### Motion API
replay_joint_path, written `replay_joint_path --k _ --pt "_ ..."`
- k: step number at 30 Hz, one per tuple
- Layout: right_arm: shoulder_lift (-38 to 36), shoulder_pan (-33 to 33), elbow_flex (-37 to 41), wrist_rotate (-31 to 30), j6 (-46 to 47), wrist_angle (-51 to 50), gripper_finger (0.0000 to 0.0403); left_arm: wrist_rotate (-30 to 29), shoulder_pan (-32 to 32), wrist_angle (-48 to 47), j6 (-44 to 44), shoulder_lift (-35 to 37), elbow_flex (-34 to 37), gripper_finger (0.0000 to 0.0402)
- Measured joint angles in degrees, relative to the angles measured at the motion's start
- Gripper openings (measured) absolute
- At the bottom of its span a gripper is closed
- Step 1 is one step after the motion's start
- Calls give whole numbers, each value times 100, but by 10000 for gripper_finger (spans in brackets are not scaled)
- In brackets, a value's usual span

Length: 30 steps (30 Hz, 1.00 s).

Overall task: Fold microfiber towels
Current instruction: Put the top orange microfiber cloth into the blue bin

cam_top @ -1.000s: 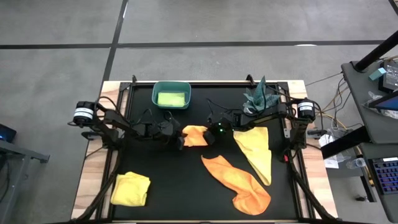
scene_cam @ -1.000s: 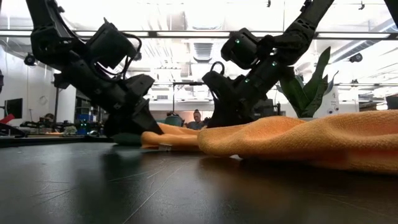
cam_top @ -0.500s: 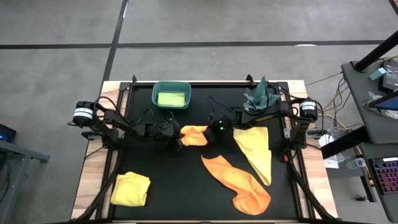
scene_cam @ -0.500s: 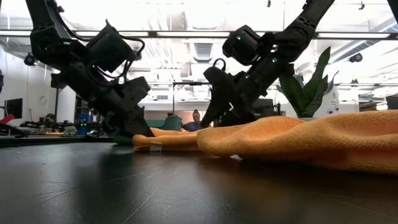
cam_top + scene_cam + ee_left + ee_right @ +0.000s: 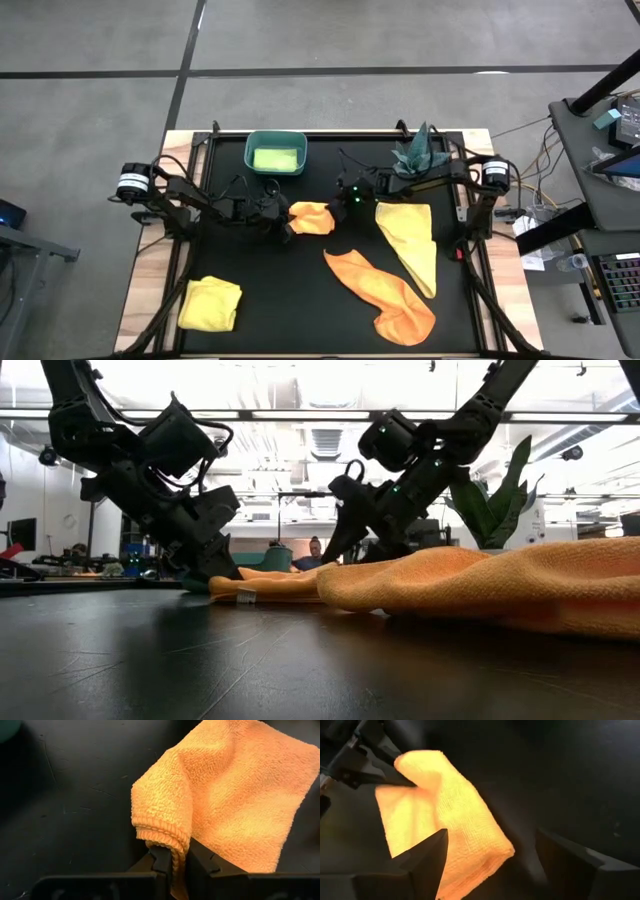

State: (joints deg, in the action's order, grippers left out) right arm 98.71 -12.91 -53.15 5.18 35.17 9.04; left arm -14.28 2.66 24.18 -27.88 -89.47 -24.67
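Take the teal bin as your landmark. Just in front of it, your left hand keeps its fingers pressed together, pinching the ribbed hem of the small folded orange towel. To the right of that towel, your right hand was clamped on it a second ago; now its fingers are spread and it has drawn back a little, but I judge this fold unfinished on that side. The cloth is soft looped microfiber, doubled into a thick pad on the black counter. Three more towels wait farther from the bin.
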Motion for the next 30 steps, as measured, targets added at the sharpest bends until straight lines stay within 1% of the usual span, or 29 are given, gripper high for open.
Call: replay_joint_path --k 6,11,15,17,19,26,29,30 --pt "287 20 0 202 5 80 290 0 0 -7 -15 2 0 15" --pt "564 50 -7 1066 54 684 287 1 0 -7 -20 0 0 15" --pt "606 63 -7 1174 107 755 268 2 0 -4 -26 0 0 15" --pt "608 71 -7 1176 170 746 247 2 0 0 -28 0 0 15" --pt "611 94 -2 1178 257 740 219 2 0 15 -28 -1 0 15" --pt "612 127 0 1170 346 800 74 7 0 42 -33 9 4 15" --pt "606 129 2 1179 362 909 26 33 -2 -2 -32 100 10 15" --pt "597 129 4 1183 361 939 19 37 -2 -33 -28 152 13 15"
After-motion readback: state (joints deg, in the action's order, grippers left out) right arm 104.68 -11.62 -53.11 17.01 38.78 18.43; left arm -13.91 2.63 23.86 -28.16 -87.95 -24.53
